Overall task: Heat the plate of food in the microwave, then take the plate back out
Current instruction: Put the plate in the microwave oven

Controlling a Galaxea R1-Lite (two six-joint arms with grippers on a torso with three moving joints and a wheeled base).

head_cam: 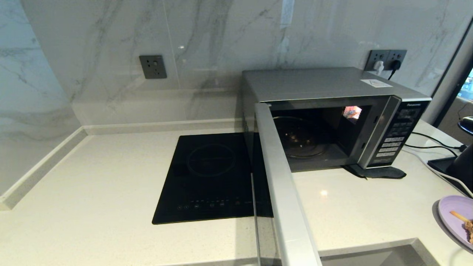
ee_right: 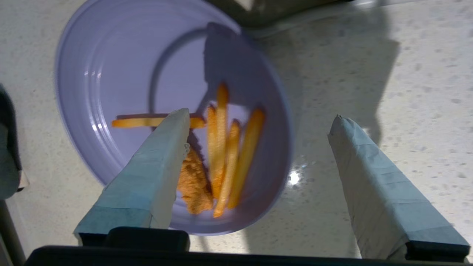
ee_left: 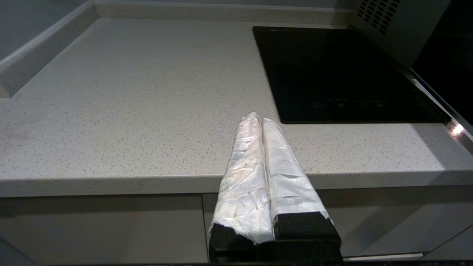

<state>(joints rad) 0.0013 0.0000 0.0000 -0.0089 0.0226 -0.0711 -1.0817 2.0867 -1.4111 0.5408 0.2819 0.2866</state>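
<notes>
Closest to you, the right end effector [ee_right: 258,118] hangs over the plate of food [ee_right: 122,74] with its taped fingers [ee_right: 159,162] spread wide and nothing between them; one finger sits above the fries and the breaded piece, the other out over bare bench [ee_right: 406,74]. So it is released, not gripping. The plate rests on the bench at the robot's far right, only partly in the head view [head_cam: 452,212], well apart from the oven.

The left end effector [ee_left: 260,120] is parked at the near edge of the bench, fingers pressed together on nothing, pointing toward the black induction cooktop [head_cam: 214,177].

Farther back, the microwave [head_cam: 317,83] stands against the marble wall with its door [head_cam: 284,192] swung fully open toward you, and the glass turntable [head_cam: 301,138] inside is bare.

You could read this either way: the plate is waiting to go in, or it is already back out. The pictures do not settle whether any heating has happened. What clearly remains is the open door, and, if the food is unheated, the grasp, the loading, the heating and the retrieval.
</notes>
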